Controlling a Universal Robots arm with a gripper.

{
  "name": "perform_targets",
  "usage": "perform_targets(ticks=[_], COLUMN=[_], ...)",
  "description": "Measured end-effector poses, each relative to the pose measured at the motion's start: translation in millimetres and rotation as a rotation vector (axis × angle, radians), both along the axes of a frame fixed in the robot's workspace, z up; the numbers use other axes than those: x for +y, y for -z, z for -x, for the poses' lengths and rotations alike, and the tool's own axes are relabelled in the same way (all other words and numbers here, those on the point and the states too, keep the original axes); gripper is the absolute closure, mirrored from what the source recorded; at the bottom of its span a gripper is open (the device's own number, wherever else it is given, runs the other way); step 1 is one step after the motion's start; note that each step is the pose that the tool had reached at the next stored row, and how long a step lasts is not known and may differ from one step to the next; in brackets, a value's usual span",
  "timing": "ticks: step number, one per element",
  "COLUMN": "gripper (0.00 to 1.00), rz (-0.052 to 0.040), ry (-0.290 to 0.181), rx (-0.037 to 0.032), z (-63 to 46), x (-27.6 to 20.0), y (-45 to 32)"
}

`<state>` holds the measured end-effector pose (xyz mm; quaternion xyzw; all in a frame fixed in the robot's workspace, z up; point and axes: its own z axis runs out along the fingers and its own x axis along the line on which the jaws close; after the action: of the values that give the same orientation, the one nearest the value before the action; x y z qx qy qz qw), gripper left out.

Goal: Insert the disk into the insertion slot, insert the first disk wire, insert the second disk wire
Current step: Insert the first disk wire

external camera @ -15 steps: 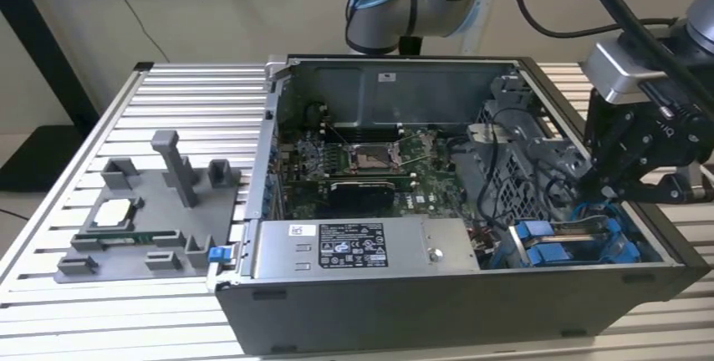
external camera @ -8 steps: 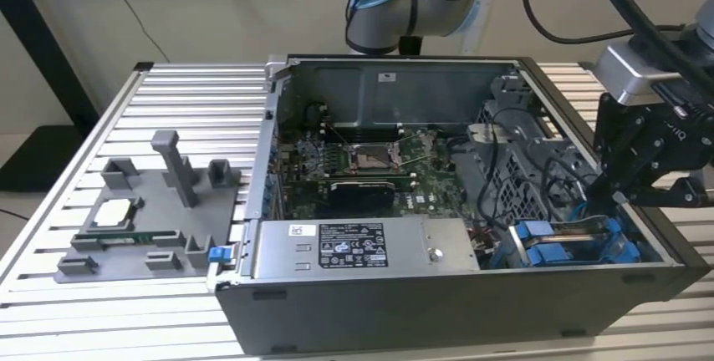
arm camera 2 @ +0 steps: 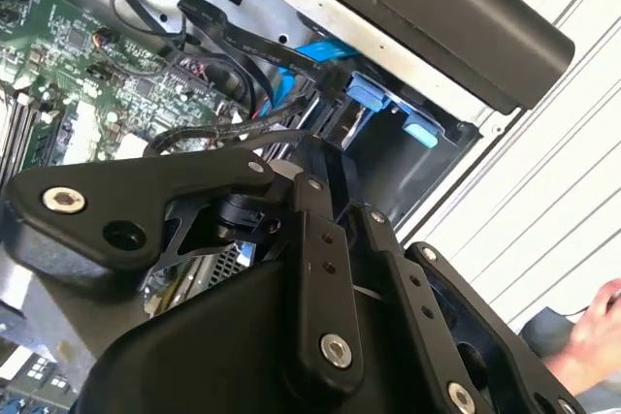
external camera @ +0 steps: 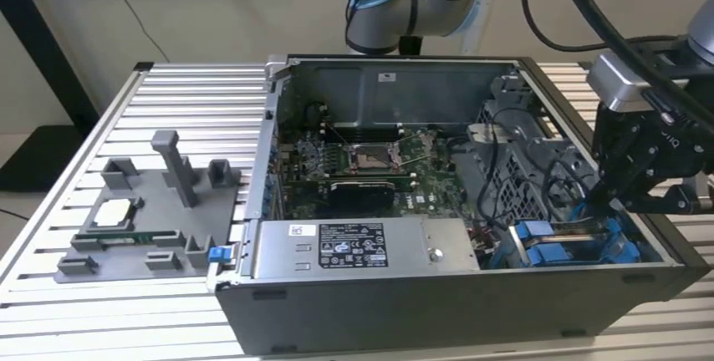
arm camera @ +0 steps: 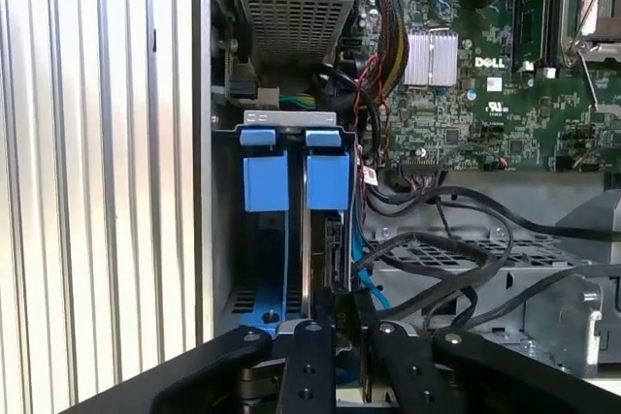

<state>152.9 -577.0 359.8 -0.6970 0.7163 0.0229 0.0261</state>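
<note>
Closest in the first wrist view, the tool (arm camera: 338, 312) is drawn narrow, seemingly clamped on a disk wire's plug at the end of the disk (arm camera: 335, 249). The disk is stood edgewise, sunk into the insertion slot (arm camera: 327, 179) between blue rails, so seating is judged nearly done. A blue wire (arm camera: 367, 278) and black wires (arm camera: 456, 239) lie loose alongside, apparently not yet plugged in.
</note>
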Motion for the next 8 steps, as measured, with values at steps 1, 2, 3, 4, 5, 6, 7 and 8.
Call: perform_targets(ticks=[1, 2, 3, 4, 5, 6, 7, 8], gripper=[1.0, 1.0, 1.0, 1.0, 1.0, 1.0, 1.0, 1.0], rz=[0.0006, 0.0011, 0.0013, 0.0012, 0.0013, 0.0013, 0.0013, 0.0013], ry=[0.004, 0.007, 0.009, 0.01, 0.01, 0.01, 0.01, 0.01], rx=[0.0003, 0.001, 0.0013, 0.0013, 0.0013, 0.0013, 0.0014, 0.0013], z=[0.2, 0.3, 0.4, 0.5, 0.6, 0.6, 0.6, 0.6], x=[0.1, 0.1, 0.4, 0.5, 0.6, 0.7, 0.7, 0.7], y=[1.4, 2.6, 3.5, 4.0, 4.5, 5.0, 5.2, 5.2])
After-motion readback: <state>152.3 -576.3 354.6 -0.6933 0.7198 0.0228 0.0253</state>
